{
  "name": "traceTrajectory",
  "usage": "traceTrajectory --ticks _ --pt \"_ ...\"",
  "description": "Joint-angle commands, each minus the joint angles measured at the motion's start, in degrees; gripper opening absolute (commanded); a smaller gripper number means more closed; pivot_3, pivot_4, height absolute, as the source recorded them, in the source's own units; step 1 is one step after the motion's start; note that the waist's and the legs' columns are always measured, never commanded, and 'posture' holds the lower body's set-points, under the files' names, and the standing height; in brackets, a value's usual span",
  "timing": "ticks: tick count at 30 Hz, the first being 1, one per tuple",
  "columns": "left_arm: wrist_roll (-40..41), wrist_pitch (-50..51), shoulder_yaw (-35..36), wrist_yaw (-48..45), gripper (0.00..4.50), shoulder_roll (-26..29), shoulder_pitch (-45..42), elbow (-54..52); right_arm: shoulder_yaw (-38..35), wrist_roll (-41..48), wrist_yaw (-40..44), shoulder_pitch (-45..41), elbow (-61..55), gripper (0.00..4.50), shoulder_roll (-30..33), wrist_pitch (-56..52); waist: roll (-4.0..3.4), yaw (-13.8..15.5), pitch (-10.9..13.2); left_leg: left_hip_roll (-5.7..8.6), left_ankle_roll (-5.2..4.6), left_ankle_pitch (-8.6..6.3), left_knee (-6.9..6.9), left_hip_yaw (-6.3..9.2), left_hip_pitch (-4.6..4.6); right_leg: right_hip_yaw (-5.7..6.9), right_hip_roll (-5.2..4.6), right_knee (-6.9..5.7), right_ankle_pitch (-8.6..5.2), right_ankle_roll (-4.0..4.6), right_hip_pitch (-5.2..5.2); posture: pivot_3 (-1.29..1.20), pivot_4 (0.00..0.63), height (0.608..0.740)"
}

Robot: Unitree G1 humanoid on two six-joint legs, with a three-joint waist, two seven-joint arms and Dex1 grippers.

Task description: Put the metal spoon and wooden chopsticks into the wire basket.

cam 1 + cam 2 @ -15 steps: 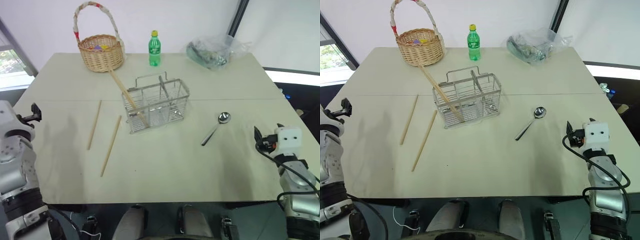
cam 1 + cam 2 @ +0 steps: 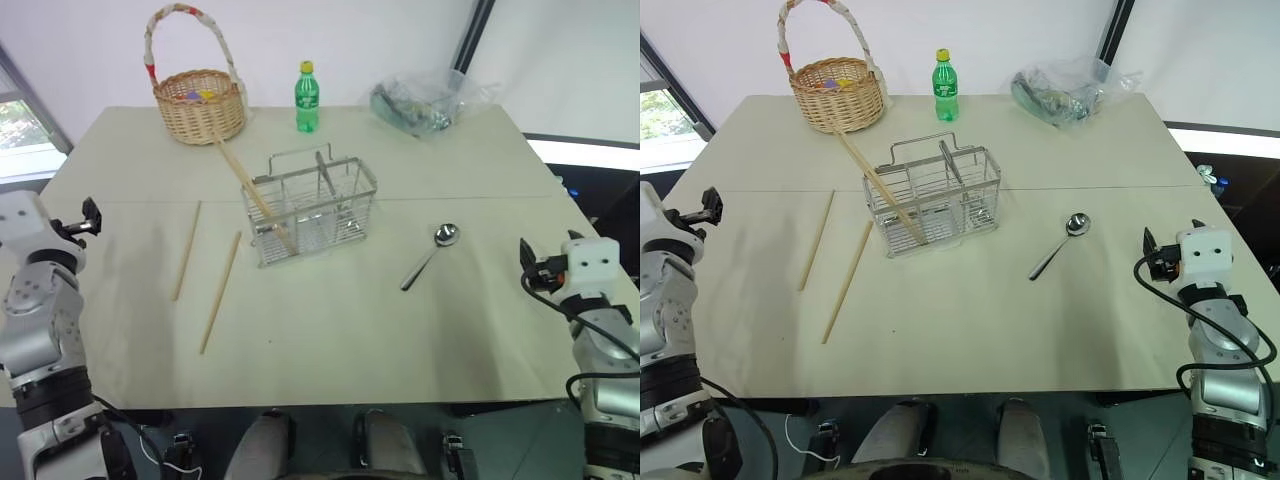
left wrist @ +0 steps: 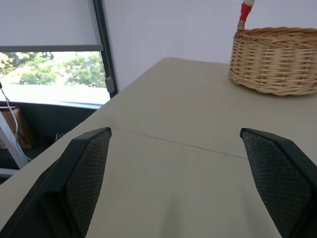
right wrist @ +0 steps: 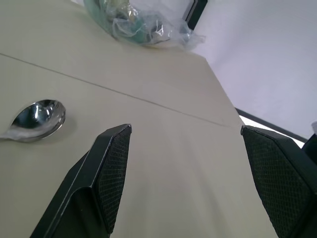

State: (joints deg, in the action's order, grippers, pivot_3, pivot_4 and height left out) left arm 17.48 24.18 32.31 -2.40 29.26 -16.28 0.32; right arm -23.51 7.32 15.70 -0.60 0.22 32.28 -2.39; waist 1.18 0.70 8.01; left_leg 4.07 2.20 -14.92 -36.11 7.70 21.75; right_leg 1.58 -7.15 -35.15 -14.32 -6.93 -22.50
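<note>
Both pincers stand wide apart and hold nothing: the left pincer (image 3: 178, 183) at the left edge of the bench (image 2: 330, 330), the right pincer (image 4: 190, 183) at the right edge, near the metal spoon (image 2: 432, 253).

The spoon is thin, shiny and lies flat, so I think the fingers can slip on it or push it away.

Two wooden chopsticks (image 2: 205, 275) lie left of the wire basket (image 2: 310, 208); two more lean inside it already. They are long, smooth and round, so they may roll. The light grid basket may tip if it is bumped.
</note>
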Motion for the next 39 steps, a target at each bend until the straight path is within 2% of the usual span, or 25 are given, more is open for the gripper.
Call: traceTrajectory --ticks 1,6,9,15,19,24,27,29,32,35,39 --pt "0.29 -0.42 0.49 -0.51 4.39 0.8 0.0 -2.53 -1.9 0.61 0.2 -0.71 -1.37 3.64 1.19 0.54 0.0 0.01 0.0 0.0 0.0 0.0 0.0 0.0 0.0 0.0 0.0 0.0 0.0 0.0 0.0 0.0 0.15 0.674" --pt "1.43 0.44 -0.46 -3.46 4.39 2.02 -1.47 -1.69 -0.95 0.41 1.75 -1.68 -1.94 3.64 2.47 0.96 0.0 0.04 0.0 0.01 0.0 0.0 -0.03 0.0 0.0 0.0 -0.01 0.0 0.0 0.0 0.01 0.0 0.15 0.674" --pt "4.48 3.13 -1.31 -8.24 4.39 3.45 -2.58 -2.65 0.51 1.24 5.7 -3.26 -3.18 3.64 4.78 0.7 -0.01 -0.01 0.02 0.01 0.0 0.0 -0.03 -0.01 0.02 0.0 -0.01 0.0 0.0 0.0 0.0 0.0 0.15 0.674" --pt "16.31 12.66 -6.69 -26.3 4.39 10.24 -2.58 -11.61 7.34 5.09 25.01 -11.84 -1.58 3.64 14.94 3.95 -0.03 -0.49 0.11 -0.02 -0.01 0.0 -0.05 -0.05 0.06 0.03 -0.01 0.04 0.0 0.01 0.0 0.0 0.15 0.674" --pt "25.57 18.76 -12.38 -42.64 4.39 18.49 1.1 -22.48 17.75 4.94 44.21 -25.38 5.37 3.64 20.09 10.52 -0.16 -1.64 0.3 -0.03 -0.01 0.0 0.0 -0.08 0.1 0.03 -0.02 0.09 0.0 0.02 -0.04 0.0 0.15 0.674" --pt "32.07 22.74 -17.71 -52.97 4.39 24.34 -0.16 -28.16 31.35 -2.1 62.98 -42.15 24.77 3.64 18.92 25.27 -0.06 -1.73 0.61 -0.05 -0.02 -0.01 0.07 -0.17 -0.08 0.05 -0.08 0.17 -0.02 0.04 0.09 0.0 0.15 0.674" --pt "34.18 23.87 -19.36 -55.85 4.39 25.6 -1.58 -28.75 37.64 -7.86 68.84 -49.23 36.72 3.64 17.41 36.59 -0.01 -1.5 0.88 -0.05 -0.02 0.0 0.1 -0.14 -0.11 0.06 -0.04 0.15 -0.02 0.05 0.12 0.0 0.15 0.674" --pt "32.93 23.42 -21.31 -56.43 4.39 25.77 -2.72 -28.44 41.75 -13.42 69.32 -54.18 45.15 3.64 16.25 45.18 -0.03 -1.53 0.92 -0.02 -0.02 0.0 0.1 -0.12 -0.11 0.05 -0.05 0.14 -0.01 0.04 0.13 0.0 0.15 0.674" --pt "32.18 23.44 -23.77 -56.18 4.39 25.1 -4.4 -28.84 49.54 -25.86 64.12 -63.04 58.36 3.64 13.66 56.83 -0.1 -1.86 1.07 0.03 -0.01 0.01 0.12 -0.15 -0.12 -0.01 -0.05 0.11 0.01 0.02 0.09 0.0 0.15 0.674" --pt "33.98 24.62 -23.92 -55.43 4.39 24.32 -5.02 -30.06 55.24 -35.89 55.32 -69.02 65.49 3.64 11.91 61.97 -0.07 -1.93 1.1 0.04 0.01 0.02 0.21 -0.15 -0.16 -0.06 0.02 0.05 0.01 0.02 0.02 0.0 0.15 0.674" --pt "33.52 24.53 -24.94 -54.8 4.39 24.1 -3.99 -31.56 62.19 -47.9 41.07 -74.56 70.15 3.64 9.64 63.31 -0.05 -1.98 1.1 0.05 0.15 0.1 0.41 -0.15 -0.21 -0.19 0.1 0.0 0.01 0.03 -0.1 0.0 0.15 0.674"
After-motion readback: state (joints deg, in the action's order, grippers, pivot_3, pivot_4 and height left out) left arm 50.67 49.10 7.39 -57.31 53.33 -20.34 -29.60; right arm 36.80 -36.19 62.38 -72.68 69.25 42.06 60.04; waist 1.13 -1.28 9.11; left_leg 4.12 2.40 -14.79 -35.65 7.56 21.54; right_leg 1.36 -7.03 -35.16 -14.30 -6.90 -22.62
